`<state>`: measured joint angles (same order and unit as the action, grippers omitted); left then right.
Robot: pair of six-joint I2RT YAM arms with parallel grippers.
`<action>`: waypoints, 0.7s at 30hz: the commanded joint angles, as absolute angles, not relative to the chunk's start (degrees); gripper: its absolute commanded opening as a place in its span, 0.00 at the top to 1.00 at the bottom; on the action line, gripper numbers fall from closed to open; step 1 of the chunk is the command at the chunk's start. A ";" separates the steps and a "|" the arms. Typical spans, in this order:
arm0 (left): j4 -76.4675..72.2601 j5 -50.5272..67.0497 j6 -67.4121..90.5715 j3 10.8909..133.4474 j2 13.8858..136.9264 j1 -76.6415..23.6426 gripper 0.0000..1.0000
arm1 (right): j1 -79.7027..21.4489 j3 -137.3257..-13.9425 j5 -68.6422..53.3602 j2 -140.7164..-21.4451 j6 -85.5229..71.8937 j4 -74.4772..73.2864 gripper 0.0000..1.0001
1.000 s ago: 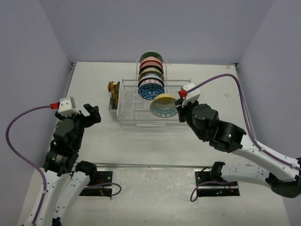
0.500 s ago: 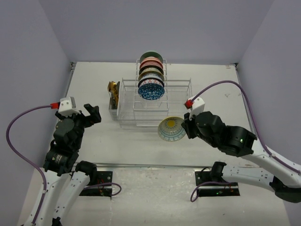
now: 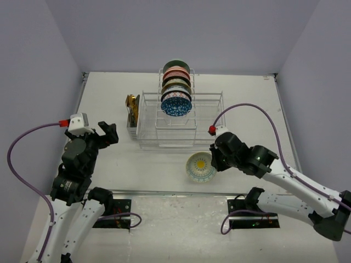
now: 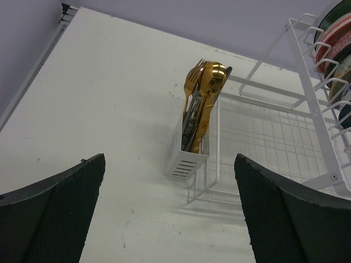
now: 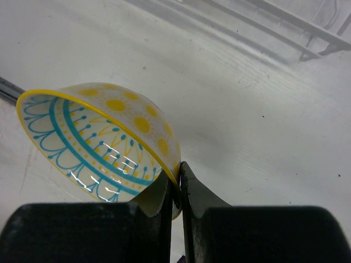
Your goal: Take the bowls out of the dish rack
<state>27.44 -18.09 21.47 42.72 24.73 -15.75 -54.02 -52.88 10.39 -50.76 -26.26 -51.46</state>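
Note:
A white wire dish rack point(image 3: 147, 125) stands at the table's middle, with several bowls point(image 3: 176, 102) on edge in its upright slots at the back; their rims point(image 4: 334, 33) show at the right edge of the left wrist view. My right gripper point(image 3: 215, 161) is shut on the rim of a yellow-and-teal patterned bowl point(image 3: 200, 167) point(image 5: 104, 142), well above the table in front of the rack's right end. In the right wrist view the rim sits pinched between the fingertips point(image 5: 180, 183), the bowl tilted. My left gripper point(image 3: 108, 133) hangs open left of the rack, nothing between its pads point(image 4: 274, 213).
A small white utensil holder with gold cutlery point(image 3: 132, 109) point(image 4: 198, 109) hangs on the rack's left end. Grey walls close in the table on three sides. A metal rail point(image 3: 164, 193) runs along the near edge by the arm bases.
My right gripper has carried the yellow-and-teal bowl out of the rack, toward the near edge and down towards the table. The left arm has stayed still.

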 commanded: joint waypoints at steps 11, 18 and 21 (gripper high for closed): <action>25.58 -16.61 20.39 42.63 22.94 -15.38 0.00 | -37.09 -39.82 -2.90 -67.67 -35.33 -32.62 1.00; 25.58 -16.61 20.39 42.54 22.85 -15.47 0.00 | -36.83 -34.54 -8.18 -71.54 -37.96 -25.40 1.00; 25.58 -16.35 20.39 42.45 23.12 -15.47 0.00 | -36.74 -33.31 -7.03 -71.46 -38.49 -25.49 1.00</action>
<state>27.44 -17.45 21.47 42.72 23.20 -15.75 -36.84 -35.27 -7.88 -70.57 -37.19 -26.92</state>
